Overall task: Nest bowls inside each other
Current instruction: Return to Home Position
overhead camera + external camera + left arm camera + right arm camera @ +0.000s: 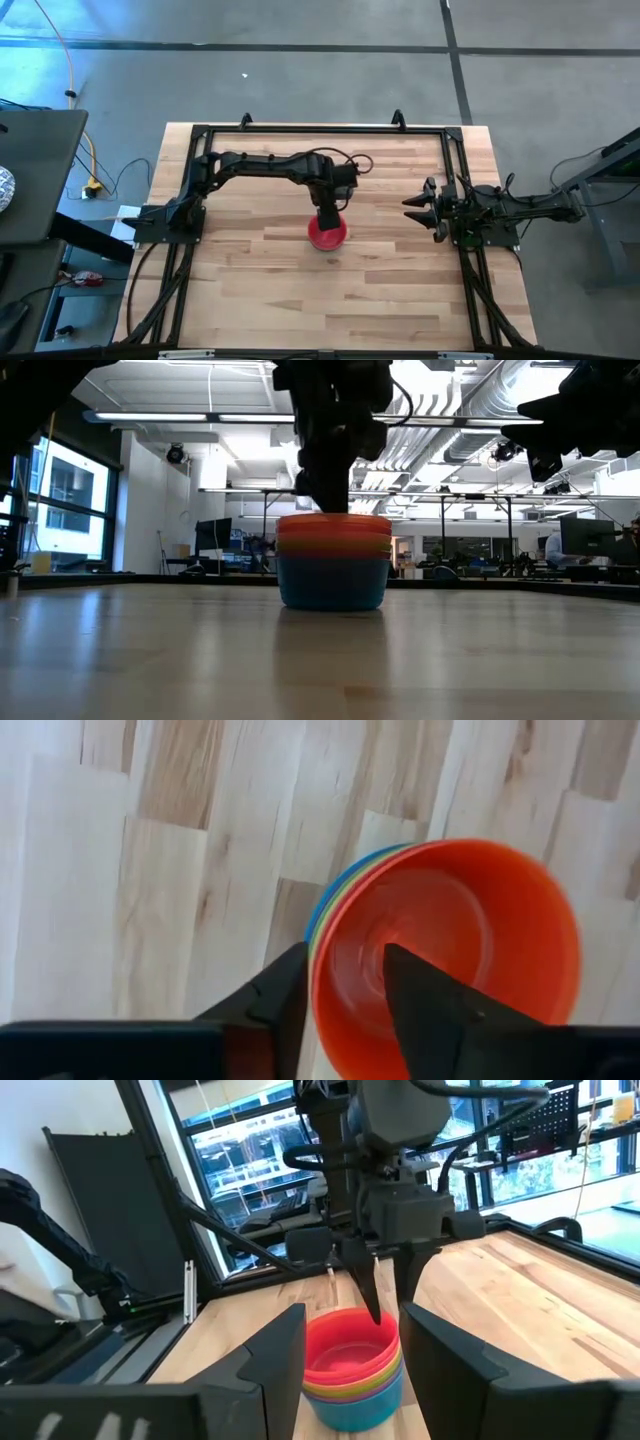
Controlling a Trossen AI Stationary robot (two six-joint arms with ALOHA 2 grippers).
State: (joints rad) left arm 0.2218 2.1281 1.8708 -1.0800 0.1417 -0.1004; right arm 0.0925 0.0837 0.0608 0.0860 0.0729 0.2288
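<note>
Fingers of the left gripper [345, 955] stand apart, one inside and one outside the rim of a round red plastic bowl [470, 940], with no squeeze on it. That bowl tops the one nested stack [333, 560] at the middle of the pale wooden worktop [250, 280]. Yellow and green rims show beneath it, and a teal blue bowl [333, 588] forms the base. Any further bowls inside cannot be counted. The right gripper [352, 1318] waits at the worktop's right edge, fingers partly open and holding nothing.
</note>
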